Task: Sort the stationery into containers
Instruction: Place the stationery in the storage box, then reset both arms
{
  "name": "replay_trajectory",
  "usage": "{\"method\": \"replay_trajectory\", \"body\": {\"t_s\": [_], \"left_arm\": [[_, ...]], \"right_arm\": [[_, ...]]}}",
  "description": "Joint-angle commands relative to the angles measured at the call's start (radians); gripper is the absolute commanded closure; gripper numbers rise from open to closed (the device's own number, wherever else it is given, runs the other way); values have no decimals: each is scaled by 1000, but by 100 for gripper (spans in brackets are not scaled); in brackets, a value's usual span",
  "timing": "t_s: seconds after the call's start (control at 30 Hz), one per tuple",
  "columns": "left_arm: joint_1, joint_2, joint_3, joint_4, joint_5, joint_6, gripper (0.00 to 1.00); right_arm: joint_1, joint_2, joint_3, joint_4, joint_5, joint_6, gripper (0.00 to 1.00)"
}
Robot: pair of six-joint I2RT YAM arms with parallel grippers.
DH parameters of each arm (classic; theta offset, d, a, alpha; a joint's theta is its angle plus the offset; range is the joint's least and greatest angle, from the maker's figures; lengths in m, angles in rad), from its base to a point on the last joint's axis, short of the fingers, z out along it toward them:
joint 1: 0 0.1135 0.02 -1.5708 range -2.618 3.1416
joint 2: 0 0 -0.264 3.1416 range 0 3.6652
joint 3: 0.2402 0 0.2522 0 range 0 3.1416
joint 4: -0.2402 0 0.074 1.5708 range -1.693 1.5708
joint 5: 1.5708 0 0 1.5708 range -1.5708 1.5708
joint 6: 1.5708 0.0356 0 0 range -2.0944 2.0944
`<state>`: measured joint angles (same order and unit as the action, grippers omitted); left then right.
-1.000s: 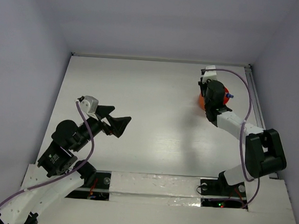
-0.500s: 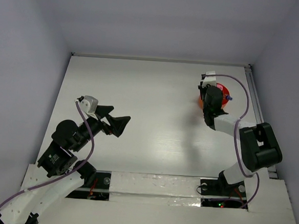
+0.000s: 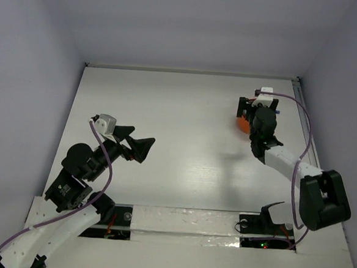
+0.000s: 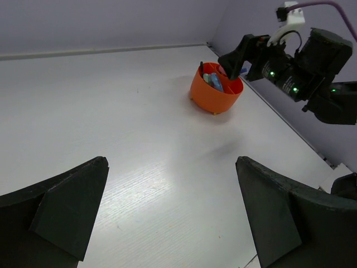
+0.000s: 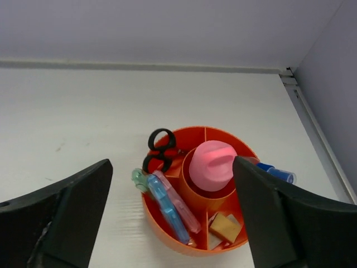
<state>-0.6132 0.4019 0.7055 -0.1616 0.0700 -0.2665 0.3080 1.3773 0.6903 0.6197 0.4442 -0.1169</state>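
The round orange bowl (image 5: 173, 239) stands at the table's far right, right under my right gripper (image 5: 172, 164), which is open and holds nothing. A pink-capped bottle (image 5: 212, 164) stands in the bowl's middle cup. Round it lie black-handled scissors (image 5: 159, 148), blue (image 5: 167, 209), pink (image 5: 179, 202) and green (image 5: 138, 177) pens, tan erasers (image 5: 226, 226) and a blue-capped bottle (image 5: 277, 173). From above, my right gripper (image 3: 252, 111) hides most of the bowl (image 3: 243, 124). My left gripper (image 3: 146, 136) hangs open and empty over the left side of the table, far from the bowl (image 4: 215, 96).
The right wall and a metal rail (image 5: 321, 142) run close beside the bowl. The back wall (image 3: 191, 37) stands just behind it. White table (image 4: 111, 111) stretches between my left gripper (image 4: 172, 162) and the bowl.
My right gripper has gone from nearly shut to open above the bowl, and its wrist has shifted a little to the right. The left arm has not moved.
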Motion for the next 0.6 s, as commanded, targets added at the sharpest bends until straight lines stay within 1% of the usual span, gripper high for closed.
{"method": "replay_trajectory", "body": {"t_s": [0.0, 0.03, 0.07, 0.1, 0.13, 0.17, 0.23, 0.27, 0.3, 0.37, 0.4, 0.43, 0.47, 0.57], "left_arm": [[7, 9, 12, 45, -13, -5, 1], [7, 11, 14, 48, -13, -11, 1], [7, 14, 14, 54, -13, -13, 1], [7, 17, 17, 54, -19, -16, 1], [7, 20, 28, 54, -24, -20, 1], [7, 23, 34, 54, -35, -23, 1], [7, 31, 57, 57, -55, -25, 1], [7, 34, 67, 63, -61, -27, 1], [7, 37, 80, 69, -91, -22, 1], [7, 43, 130, 77, -104, -5, 1], [7, 48, 152, 82, -120, 1, 1], [7, 49, 170, 85, -125, 12, 1], [7, 51, 208, 88, -145, 24, 1], [7, 41, 255, 100, -171, 38, 1]], "right_arm": [[-4, -122, 90, -108, -50, 106, 4], [-4, -188, 104, -191, -68, 168, 2], [-4, -225, 113, -234, -94, 192, 1], [-4, -263, 124, -279, -158, 215, 0], [-4, -302, 139, -361, -189, 258, 0], [-4, -382, 146, -401, -228, 279, 0], [-4, -469, 167, -509, -326, 347, 0], [-4, -553, 172, -527, -373, 362, 0], [-4, -593, 179, -546, -457, 373, 0], [-4, -668, 211, -603, -525, 417, 0], [-4, -737, 222, -615, -557, 430, 0], [-4, -768, 235, -617, -565, 445, 0], [-4, -797, 253, -664, -565, 451, 0], [-4, -891, 264, -695, -544, 464, 0]]}}
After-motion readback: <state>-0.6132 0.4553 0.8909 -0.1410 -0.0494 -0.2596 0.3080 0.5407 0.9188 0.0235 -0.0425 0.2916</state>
